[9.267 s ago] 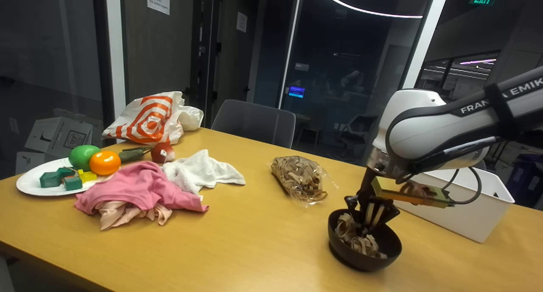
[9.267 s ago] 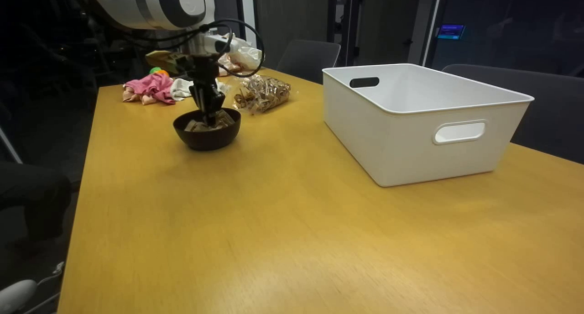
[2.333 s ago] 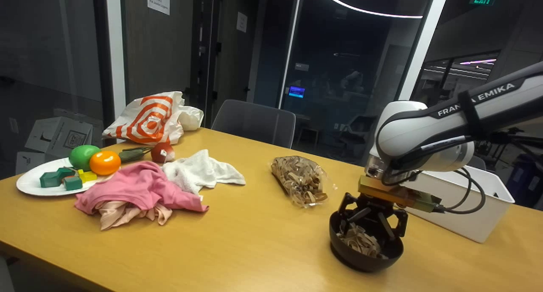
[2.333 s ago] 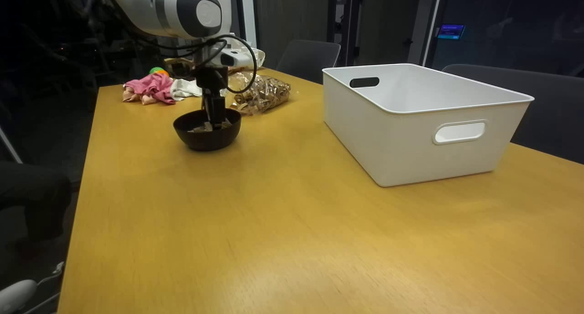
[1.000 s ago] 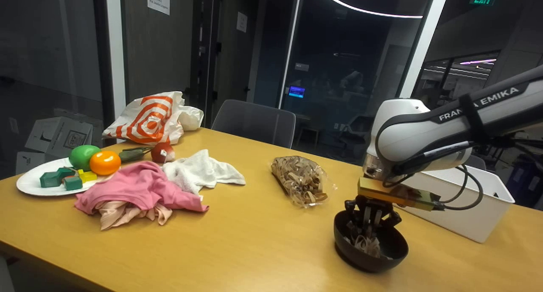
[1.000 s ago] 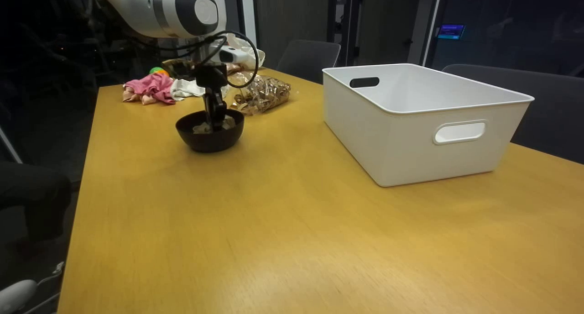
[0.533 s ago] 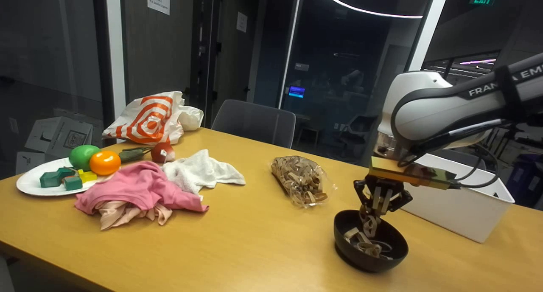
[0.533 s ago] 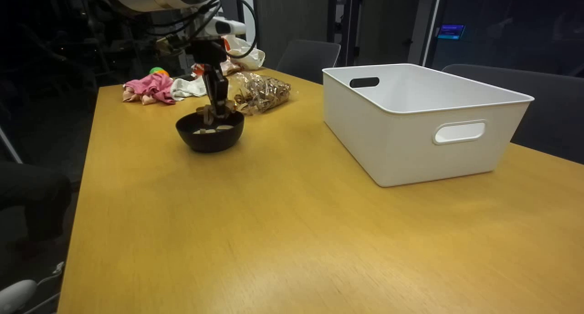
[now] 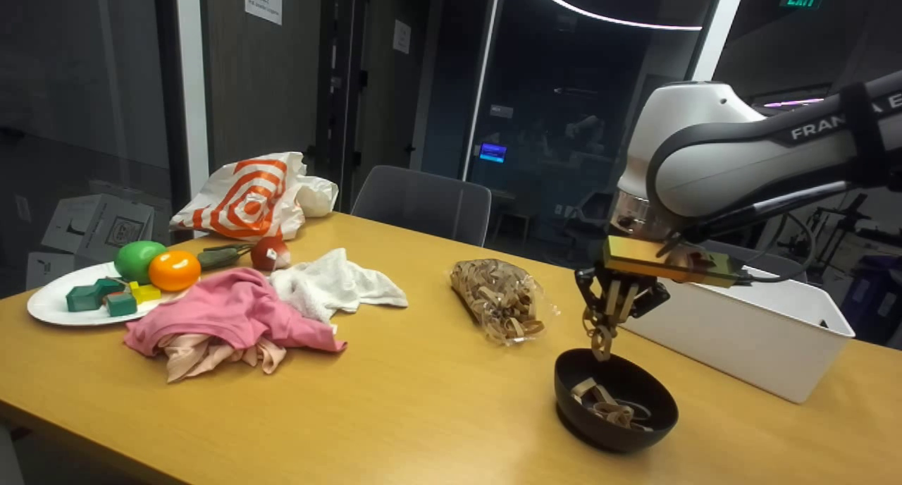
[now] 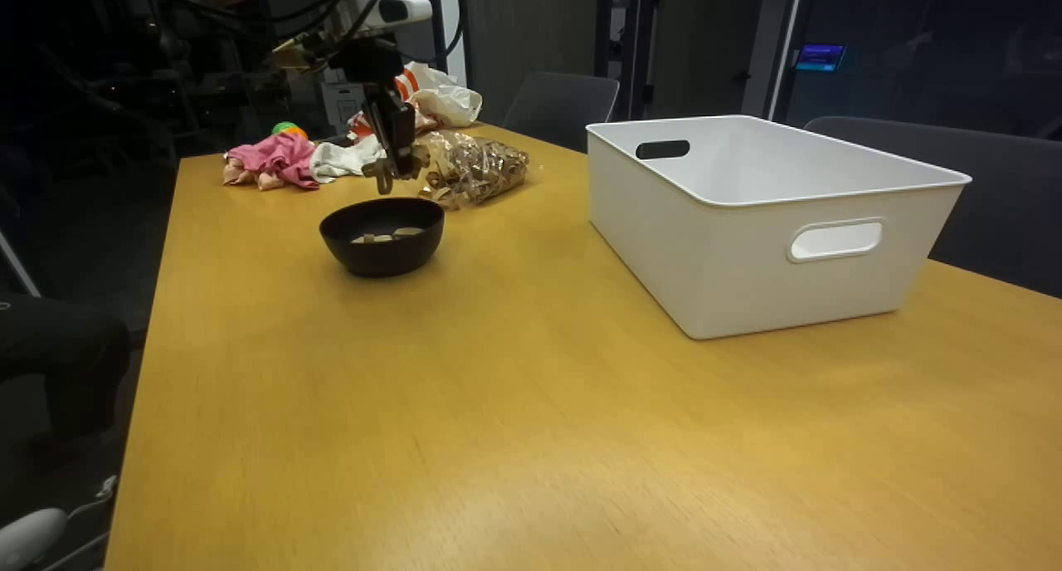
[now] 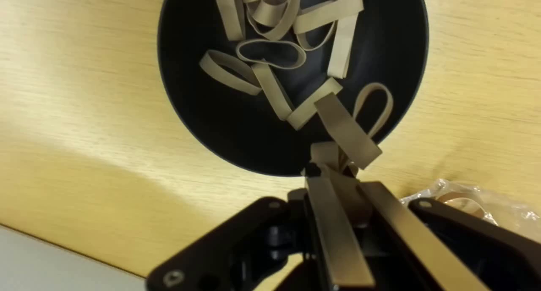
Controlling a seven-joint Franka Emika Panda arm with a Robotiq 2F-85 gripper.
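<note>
My gripper [image 9: 609,321] is shut on a small clump of tan bands [image 9: 601,342] and holds them above the black bowl [image 9: 612,439]. The held bands hang from the fingertips in both exterior views [image 10: 382,176]. In the wrist view the fingers stand slightly apart around the held bands [image 11: 347,131], with the bowl [image 11: 253,143] beneath. Several loose tan bands [image 11: 272,91] lie in the bowl, and they also show in an exterior view [image 9: 616,413]. A clear bag of similar bands [image 9: 499,295] lies on the table near the bowl.
A white bin [image 10: 705,264] with handle holes stands on the table [image 10: 498,438]. A pink cloth [image 9: 239,309], a white towel [image 9: 338,287], a white plate [image 9: 53,305] with toy food and blocks, and a white-and-red plastic bag [image 9: 246,199] lie farther along. A chair [image 9: 423,203] stands behind.
About two seconds ago my gripper was open in the bowl. It has since shut on bands and risen above the bowl with them. Fewer bands lie in the bowl, which has shifted slightly.
</note>
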